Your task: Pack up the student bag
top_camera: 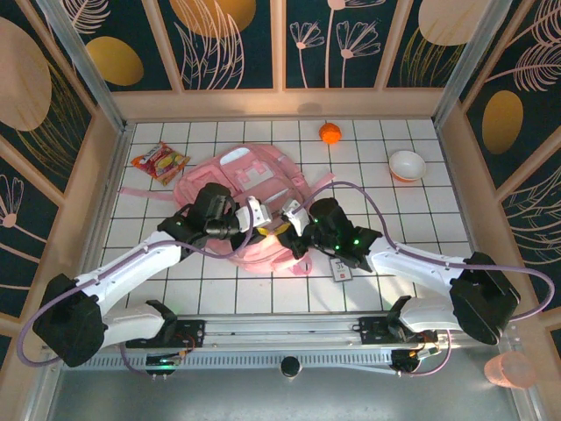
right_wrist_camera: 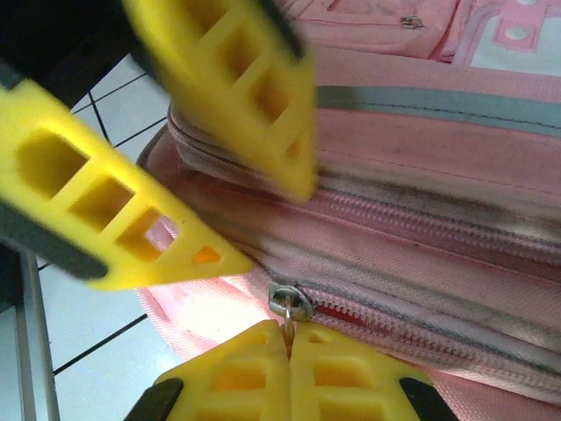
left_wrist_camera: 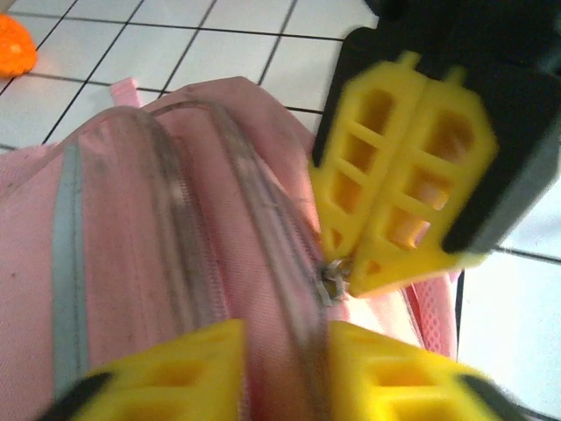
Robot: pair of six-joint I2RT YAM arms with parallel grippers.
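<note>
The backpack [top_camera: 238, 171] lies flat in the middle of the table [top_camera: 386, 259]; our right gripper [right_wrist_camera: 289, 355] is clamped on the zipper pull [right_wrist_camera: 289, 304]; our left gripper [left_wrist_camera: 285, 351] straddles the seam, fingers parted, and whether it truly pinches the fabric we cannot tell; if not, we judge the bag may drag along, or the small tab slip free.

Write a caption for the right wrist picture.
Right gripper pinches the zip pull on the bag; left gripper straddles it above.
</note>
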